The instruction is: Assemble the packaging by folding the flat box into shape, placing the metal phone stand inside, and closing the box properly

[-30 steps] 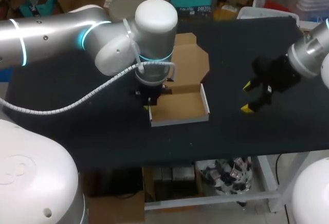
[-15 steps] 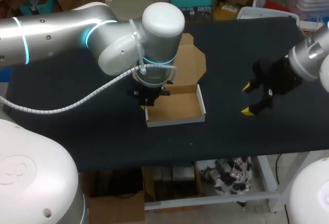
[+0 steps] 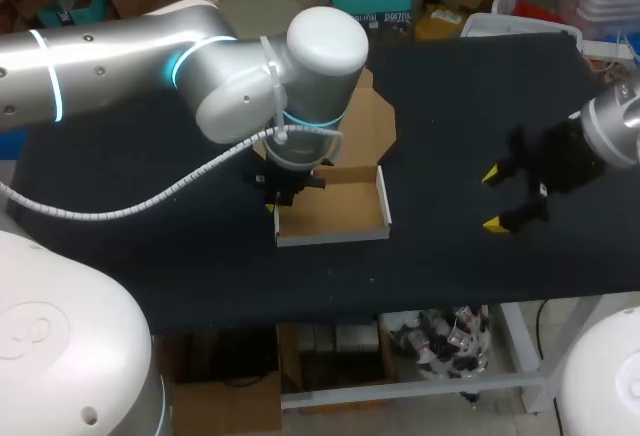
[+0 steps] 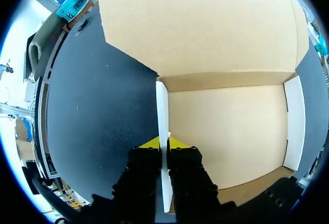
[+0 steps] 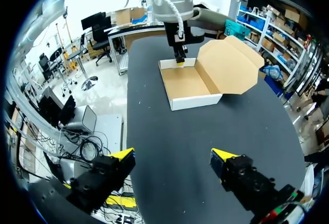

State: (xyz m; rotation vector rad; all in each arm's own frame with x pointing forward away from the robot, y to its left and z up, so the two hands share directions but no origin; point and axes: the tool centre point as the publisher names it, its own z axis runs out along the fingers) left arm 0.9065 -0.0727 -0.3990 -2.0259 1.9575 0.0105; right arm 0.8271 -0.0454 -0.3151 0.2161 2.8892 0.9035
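The box (image 3: 335,214) stands on the black table (image 3: 470,86) as a shallow open tray, white outside and brown inside, with its low walls raised.

Well to the right of the box, the right gripper (image 3: 497,199) hangs over the table. Its 2 yellow-tipped fingers are spread wide and there is nothing between them. In its wrist view the right gripper (image 5: 174,156) has the box (image 5: 187,82) far ahead of it.

At the box's left wall (image 4: 162,106), the left gripper (image 4: 163,143) is pinched narrow on the white card. 1 yellow tip is outside the tray and 1 is inside, and both touch the wall. From above, the left gripper (image 3: 285,196) sits about midway along the box's left wall.

Beyond the box's back wall, the lid (image 3: 365,126) stands open and raised off the table. It is joined to that wall, brown face up, and its far corners are cut off.
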